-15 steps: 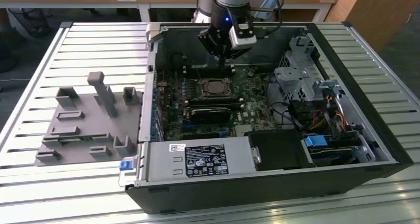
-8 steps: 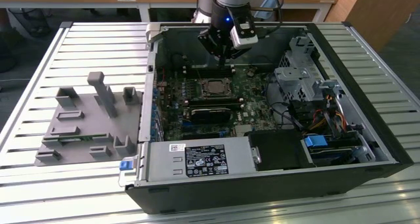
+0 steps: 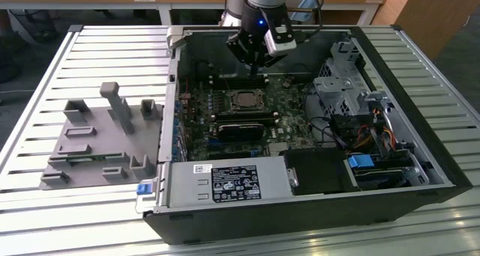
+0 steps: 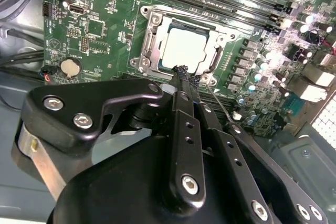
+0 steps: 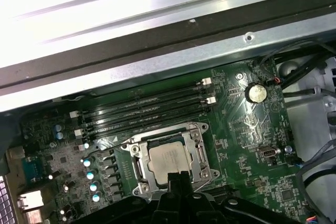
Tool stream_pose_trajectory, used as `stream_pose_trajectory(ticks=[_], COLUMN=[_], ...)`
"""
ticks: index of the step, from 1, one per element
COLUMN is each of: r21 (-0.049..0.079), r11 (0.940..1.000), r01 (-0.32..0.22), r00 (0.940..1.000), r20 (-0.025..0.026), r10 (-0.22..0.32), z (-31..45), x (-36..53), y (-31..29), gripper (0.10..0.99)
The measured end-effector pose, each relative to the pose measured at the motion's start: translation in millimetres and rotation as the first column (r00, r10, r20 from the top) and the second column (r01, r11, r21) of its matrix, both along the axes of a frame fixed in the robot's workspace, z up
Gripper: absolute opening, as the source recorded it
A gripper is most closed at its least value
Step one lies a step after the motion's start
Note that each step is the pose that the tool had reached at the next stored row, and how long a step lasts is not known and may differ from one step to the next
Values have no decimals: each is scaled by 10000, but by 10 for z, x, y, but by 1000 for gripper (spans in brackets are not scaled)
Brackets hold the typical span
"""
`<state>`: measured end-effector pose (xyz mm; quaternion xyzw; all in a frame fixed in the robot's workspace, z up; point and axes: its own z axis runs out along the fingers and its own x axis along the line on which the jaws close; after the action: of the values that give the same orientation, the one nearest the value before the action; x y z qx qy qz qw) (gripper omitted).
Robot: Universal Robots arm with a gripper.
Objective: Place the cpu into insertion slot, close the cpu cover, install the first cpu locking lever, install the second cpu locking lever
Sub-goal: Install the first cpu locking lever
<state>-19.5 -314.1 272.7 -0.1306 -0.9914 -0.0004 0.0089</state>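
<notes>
In the exterior view the light was uneven. The white slatted table (image 3: 112,48) looked bright, with glare along its near edge. The inside of the computer case (image 3: 300,216) lay in shadow. In the first wrist view the table was washed out to white, and the green board (image 5: 247,129) was dimmer. In the second wrist view the cpu (image 4: 184,48) shone pale, and the black gripper (image 4: 184,72) looked dark.
</notes>
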Motion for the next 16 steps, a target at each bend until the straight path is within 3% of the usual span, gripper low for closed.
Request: stream_pose_trajectory(ticks=[16], r21=[0], r11=[9973], r01=[-736], r00=[9973], r20=[0], r10=[736], z=[0], x=[3], y=[0], gripper=[106])
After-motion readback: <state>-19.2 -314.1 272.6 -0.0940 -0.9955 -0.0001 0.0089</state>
